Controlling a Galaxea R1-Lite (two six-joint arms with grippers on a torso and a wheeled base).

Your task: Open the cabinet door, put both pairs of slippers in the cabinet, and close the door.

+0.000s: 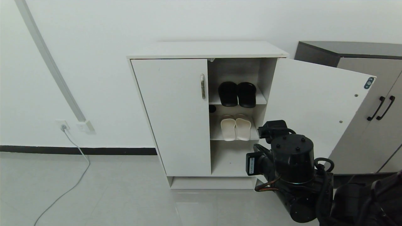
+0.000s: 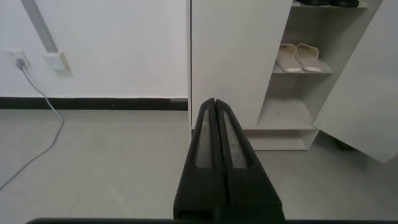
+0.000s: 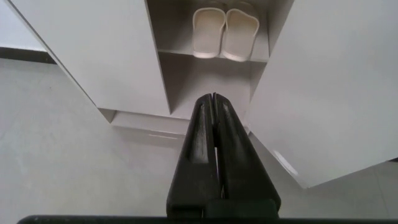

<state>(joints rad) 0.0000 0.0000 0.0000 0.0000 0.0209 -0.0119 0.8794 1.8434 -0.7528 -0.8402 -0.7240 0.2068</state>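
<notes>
Since both pairs are already on shelves, I'd say the loading is done and only the closing step remains. The white cabinet (image 1: 207,50) stands against the wall with its right door (image 1: 314,103) swung wide, its inner face turned toward the room, while the left door (image 1: 171,116) is flush shut. A grey cabinet (image 1: 361,78) stands just beside it, behind the open door.

Inside, the black slippers (image 1: 237,94) lie side by side on the upper shelf. The cream slippers (image 1: 235,128) lie on the shelf below, and the bottom compartment holds nothing.

The right gripper (image 3: 213,96) hangs low in front of the opening, near the inner face of the open door. Its fingers are pressed together and hold nothing. The left gripper (image 2: 214,101) is farther back over the floor and faces the cabinet from the shut door's side. It too is pinched closed and empty. A slim metal handle (image 1: 203,86) sits at the inner edge of the left door.

As I judge it, the next move calls for the right arm to get round the door's free edge to its outer face. From there it can push the door steadily toward the frame. The grey cabinet close behind leaves little room to work.
</notes>
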